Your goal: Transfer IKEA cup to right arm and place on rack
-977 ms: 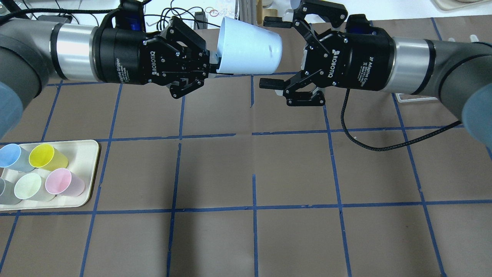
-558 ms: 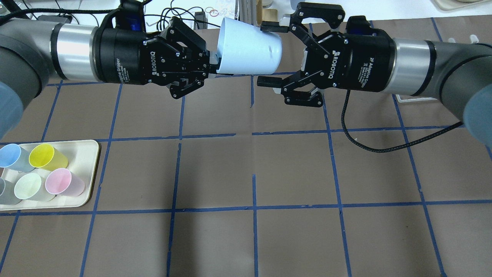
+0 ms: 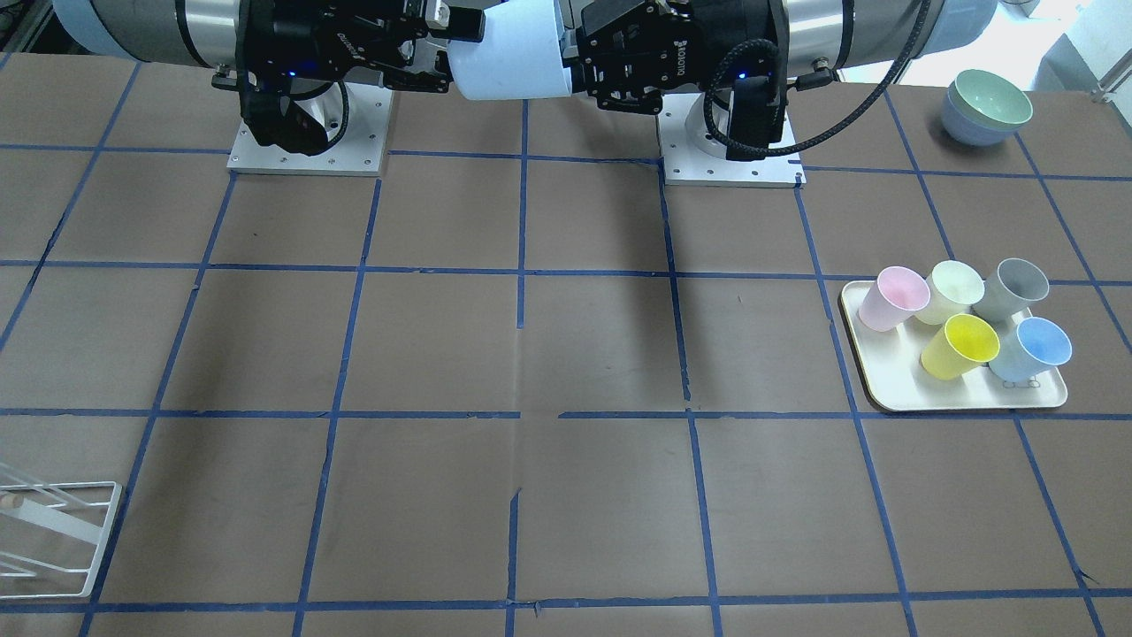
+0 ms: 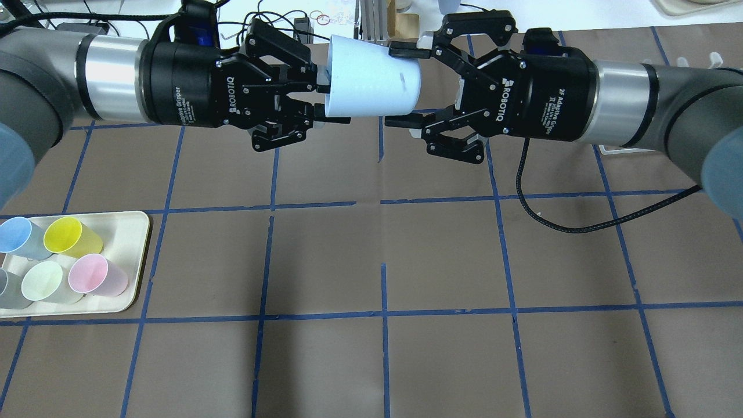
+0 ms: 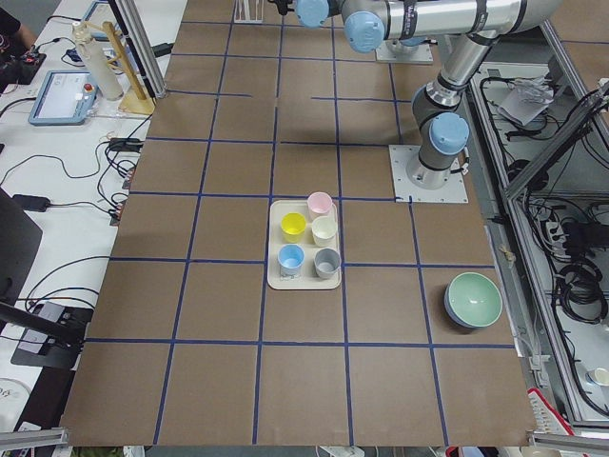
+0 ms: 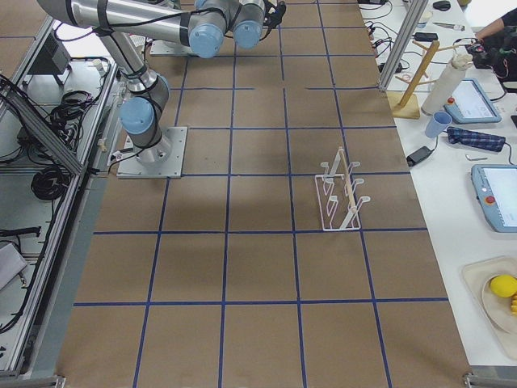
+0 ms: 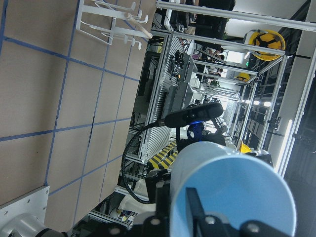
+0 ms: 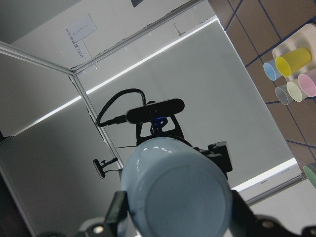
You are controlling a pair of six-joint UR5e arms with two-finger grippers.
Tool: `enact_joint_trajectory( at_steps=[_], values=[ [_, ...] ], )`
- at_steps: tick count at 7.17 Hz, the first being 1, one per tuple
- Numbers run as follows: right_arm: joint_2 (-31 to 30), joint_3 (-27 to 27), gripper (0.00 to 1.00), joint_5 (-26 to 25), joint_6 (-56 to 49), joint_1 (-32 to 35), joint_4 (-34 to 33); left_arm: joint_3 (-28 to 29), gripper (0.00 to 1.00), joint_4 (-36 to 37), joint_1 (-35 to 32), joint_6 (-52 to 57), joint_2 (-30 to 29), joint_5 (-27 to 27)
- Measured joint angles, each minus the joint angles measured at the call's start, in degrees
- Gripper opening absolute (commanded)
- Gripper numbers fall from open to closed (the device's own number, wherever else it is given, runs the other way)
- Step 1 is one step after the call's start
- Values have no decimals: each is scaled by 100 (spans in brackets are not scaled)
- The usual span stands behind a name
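The IKEA cup (image 4: 368, 84) is pale blue and lies level in the air between my two grippers, high above the table's far half. My right gripper (image 4: 390, 87) is closing on its base end, one finger above and one below. The right wrist view shows the cup's base (image 8: 177, 197) between those fingers. My left gripper (image 4: 335, 104) is at the rim and open, with one finger (image 7: 195, 207) inside the cup's mouth and apart from the wall. The white wire rack (image 6: 339, 198) stands on the table's right part, far from both grippers.
A cream tray (image 4: 125, 255) on the left holds several cups, among them a second pale blue one (image 4: 17, 235), a yellow one and a pink one. Stacked bowls (image 3: 986, 106) sit near the left arm's base. A black cable (image 4: 557, 220) hangs under the right arm.
My right gripper has moved slightly left and is closing on the cup's base. My left gripper has opened off the rim. The cup has levelled out and shifted slightly left.
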Motion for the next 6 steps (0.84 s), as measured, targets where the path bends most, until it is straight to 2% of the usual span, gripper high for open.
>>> enact_joint_trajectory(
  at_steps=[1,3,6],
  values=[
    [0,-15,11,-12,-2,-10,11,4,100,2,2,-34,-1,4],
    [10,-144,10,-85,2,-169,19,9,100,8,4,-50,-1,6],
    [21,-242,7,-619,2,-923,-40,41,100,22,4,-66,-20,87]
  ],
)
